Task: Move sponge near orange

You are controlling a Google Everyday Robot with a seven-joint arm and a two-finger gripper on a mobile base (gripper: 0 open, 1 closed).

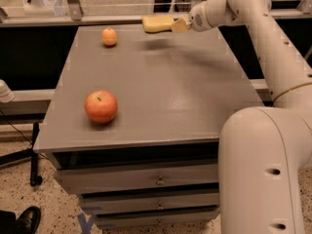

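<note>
So the grey flat-topped bench (73,82) with drawers underneath was carrying everything; on its near-left part sat a big red-orange apple (101,106) with a stem dimple, not part of the job, so it made sense it was off on its own, well apart from the action; further back, near the far-left corner, sat the small round smooth orange (109,36), resting on the bench top, the target to get close to.

Right of that, the pale yellow flat soft sponge (158,23) hung in the air over the far edge of the bench, roughly level, with a faint shadow on the surface under it; my guess is it was carried high so it wouldn't drag on the top. It was near the orange but not yet beside it, and not set down.

The white robot hand (178,25) was clamped on the sponge's right end, so the free end pointed leftward at the orange; handy for laying it down next to the fruit. The white arm (273,57) reached in from the right side; I'd say a short move left and a lowering were left.
</note>
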